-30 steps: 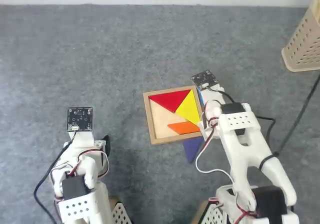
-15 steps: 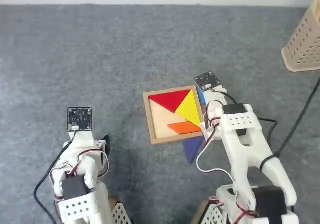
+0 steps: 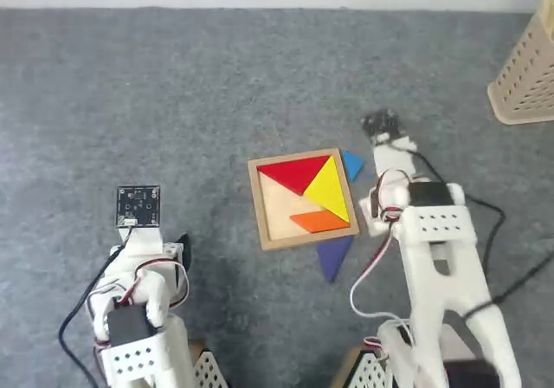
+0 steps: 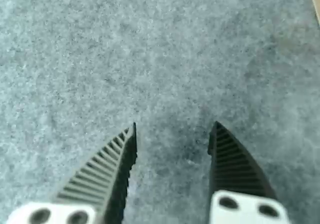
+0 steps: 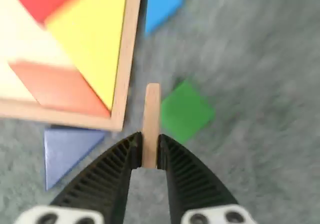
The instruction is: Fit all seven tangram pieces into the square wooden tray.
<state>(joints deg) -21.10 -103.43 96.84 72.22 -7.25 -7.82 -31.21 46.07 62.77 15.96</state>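
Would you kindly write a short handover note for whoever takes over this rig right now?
Left pincer: open, over bare carpet.
Right pincer: shut on a thin wood-coloured piece, held on edge just outside the tray.
Done: red triangle, yellow triangle and orange piece lie in the tray.
Left: place the held piece, then the light blue piece, green square and dark blue triangle, all on the carpet outside the tray.
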